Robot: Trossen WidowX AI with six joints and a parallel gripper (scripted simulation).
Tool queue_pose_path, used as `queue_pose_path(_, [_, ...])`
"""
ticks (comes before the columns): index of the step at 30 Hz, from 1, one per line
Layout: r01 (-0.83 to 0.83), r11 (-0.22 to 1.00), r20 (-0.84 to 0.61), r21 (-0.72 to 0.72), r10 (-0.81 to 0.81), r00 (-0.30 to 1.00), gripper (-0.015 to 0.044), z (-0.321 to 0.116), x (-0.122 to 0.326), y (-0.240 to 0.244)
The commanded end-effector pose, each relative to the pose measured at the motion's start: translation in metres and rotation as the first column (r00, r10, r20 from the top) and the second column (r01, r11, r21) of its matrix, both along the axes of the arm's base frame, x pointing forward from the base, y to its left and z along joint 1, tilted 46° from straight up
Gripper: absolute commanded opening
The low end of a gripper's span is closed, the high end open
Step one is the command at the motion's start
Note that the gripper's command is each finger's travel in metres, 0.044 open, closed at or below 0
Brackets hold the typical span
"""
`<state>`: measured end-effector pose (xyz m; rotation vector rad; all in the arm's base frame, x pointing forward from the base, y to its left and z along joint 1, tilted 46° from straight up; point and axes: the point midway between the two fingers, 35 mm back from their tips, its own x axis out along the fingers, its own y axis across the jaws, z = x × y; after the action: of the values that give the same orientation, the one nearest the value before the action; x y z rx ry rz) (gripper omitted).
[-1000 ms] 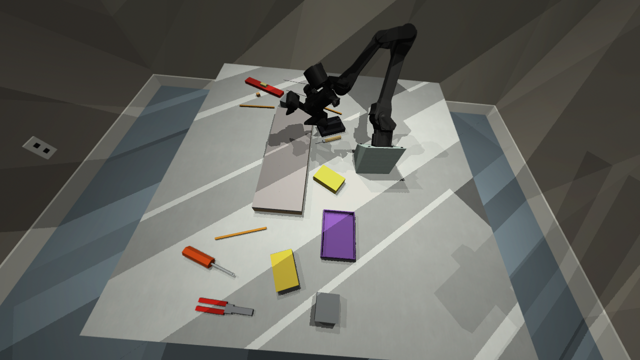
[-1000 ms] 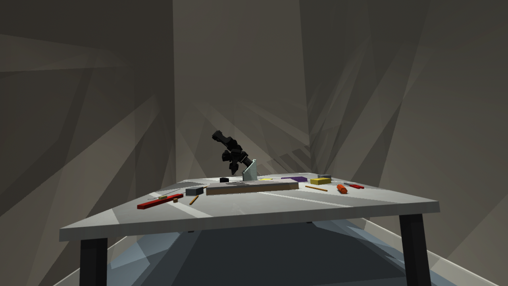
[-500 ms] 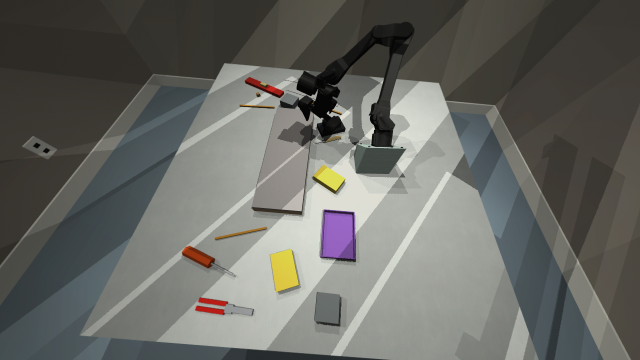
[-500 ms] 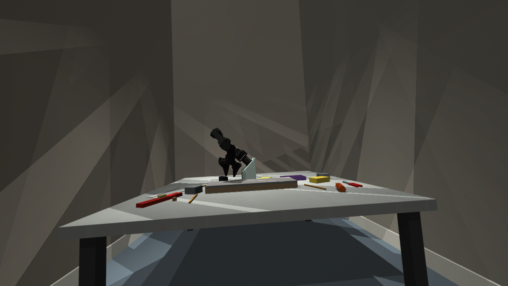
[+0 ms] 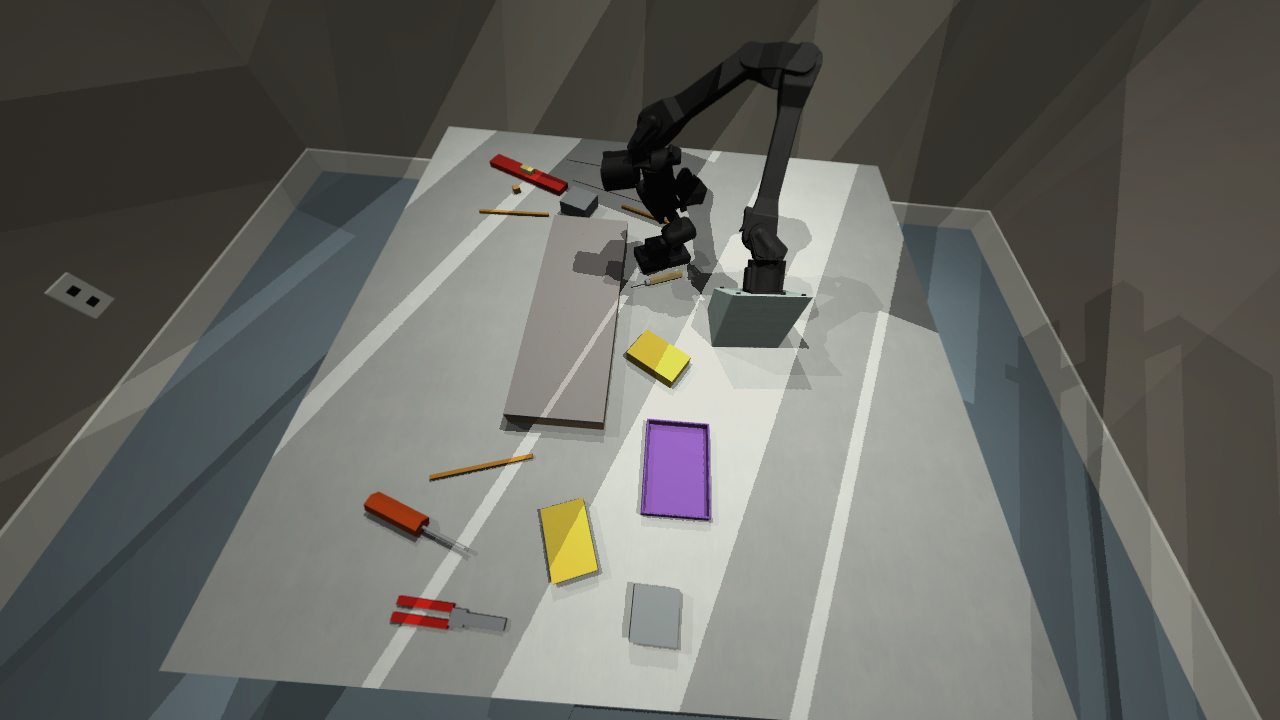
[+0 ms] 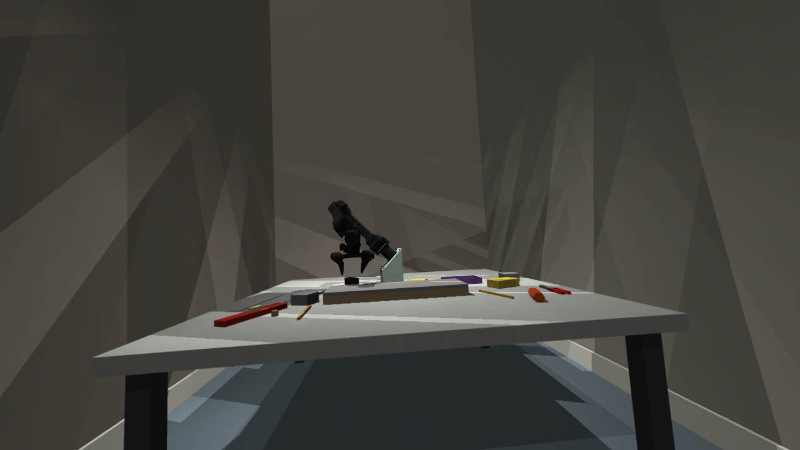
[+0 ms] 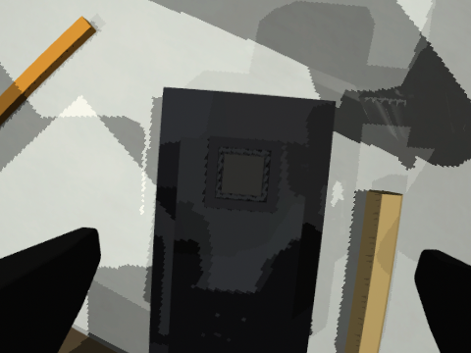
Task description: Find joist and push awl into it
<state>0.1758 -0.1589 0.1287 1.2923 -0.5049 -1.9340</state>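
Note:
My gripper is open and empty. It hangs above the black stud finder, which lies on the table between the panel and my arm's base. In the wrist view the stud finder's body lies between the two spread fingers. The awl, with a tan wooden handle, lies just beside it, its tip toward the panel. The pinkish-grey floor panel lies flat; the joist under it is hidden. The purple tray is empty.
A yellow block lies between panel and tray, another yellow block nearer the front. Grey blocks lie at the front and behind the panel. A red level, pencils, a screwdriver and pliers lie around.

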Motion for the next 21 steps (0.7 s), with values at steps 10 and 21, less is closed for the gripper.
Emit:
queue_pose_path(10, [0.022, 1.000, 0.010, -0.011, -0.022, 1.000, 0.0440, 0.005, 0.003, -0.003])
queue_pose_path(21, [0.022, 1.000, 0.011, -0.009, -0.022, 1.000, 0.0440, -0.007, 0.005, -0.014])
